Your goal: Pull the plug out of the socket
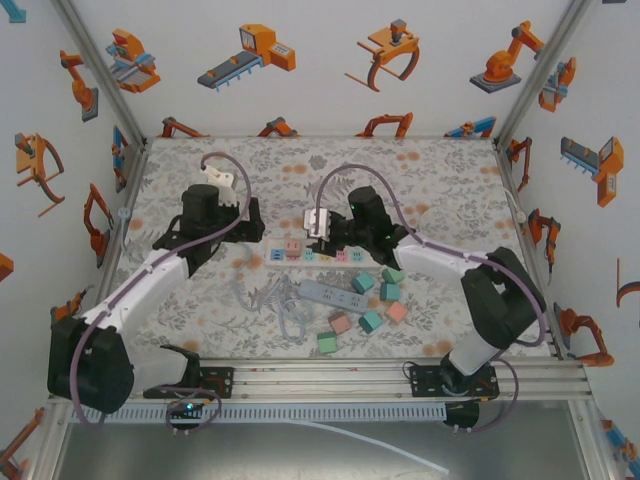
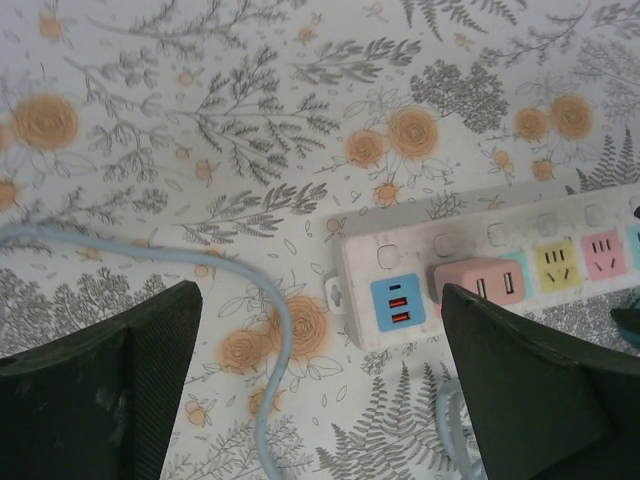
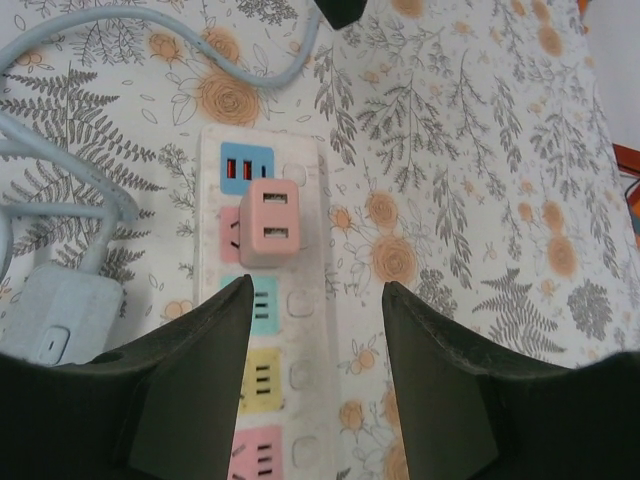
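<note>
Floral table (image 3: 480, 150): pink plug (image 3: 268, 222) (in socket strip (image 3: 295, 175)) sits just beyond half-open right gripper (image 3: 317, 288).

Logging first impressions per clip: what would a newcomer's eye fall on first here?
The pink plug seated in the white power strip at table centre, with the right pincer open close by it. The left pincer, also open, hovers at the strip's USB end; pastel blocks lie scattered nearer the arms' bases.
</note>
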Robot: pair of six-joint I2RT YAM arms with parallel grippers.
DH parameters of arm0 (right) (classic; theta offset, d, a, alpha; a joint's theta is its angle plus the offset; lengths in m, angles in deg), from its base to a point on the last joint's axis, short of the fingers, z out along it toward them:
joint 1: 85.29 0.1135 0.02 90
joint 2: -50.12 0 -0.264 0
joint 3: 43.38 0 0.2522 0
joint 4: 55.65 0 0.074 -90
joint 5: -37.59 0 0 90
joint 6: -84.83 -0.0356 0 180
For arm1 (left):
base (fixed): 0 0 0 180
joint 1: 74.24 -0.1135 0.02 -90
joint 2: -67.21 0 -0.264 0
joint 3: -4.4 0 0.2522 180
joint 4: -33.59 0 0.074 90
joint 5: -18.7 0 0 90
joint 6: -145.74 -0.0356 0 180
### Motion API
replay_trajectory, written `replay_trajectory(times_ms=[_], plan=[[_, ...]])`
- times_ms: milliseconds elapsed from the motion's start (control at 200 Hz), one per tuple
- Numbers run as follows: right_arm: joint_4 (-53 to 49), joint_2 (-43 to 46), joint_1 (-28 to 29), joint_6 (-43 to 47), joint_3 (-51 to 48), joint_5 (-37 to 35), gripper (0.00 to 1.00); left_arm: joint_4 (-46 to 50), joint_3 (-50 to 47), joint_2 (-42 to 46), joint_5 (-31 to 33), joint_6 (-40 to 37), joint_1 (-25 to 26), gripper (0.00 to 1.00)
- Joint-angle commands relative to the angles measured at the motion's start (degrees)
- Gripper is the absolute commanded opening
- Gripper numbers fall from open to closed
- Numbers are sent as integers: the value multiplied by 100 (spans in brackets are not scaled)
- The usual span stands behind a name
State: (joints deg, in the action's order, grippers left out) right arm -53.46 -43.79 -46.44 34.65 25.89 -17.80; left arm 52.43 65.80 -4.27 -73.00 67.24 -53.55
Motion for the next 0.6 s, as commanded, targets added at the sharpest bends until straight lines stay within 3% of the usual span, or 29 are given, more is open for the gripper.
replay_trajectory(times_ms=[0, 175, 365, 596], plan=[[-170, -353, 95, -7, 394, 162, 52, 366, 233, -344, -412, 797, -221, 97], [-502, -910, 199, -101, 830, 160, 52, 738, 583, -1007, -942, 1156, -476, 99], [-751, -1383, 287, -153, 1229, 199, 50, 1866, 1400, -1875, -979, 1402, -463, 88], [-751, -1618, 325, -219, 1357, 257, 36, 2366, 1731, -2382, -821, 1521, -213, 76]])
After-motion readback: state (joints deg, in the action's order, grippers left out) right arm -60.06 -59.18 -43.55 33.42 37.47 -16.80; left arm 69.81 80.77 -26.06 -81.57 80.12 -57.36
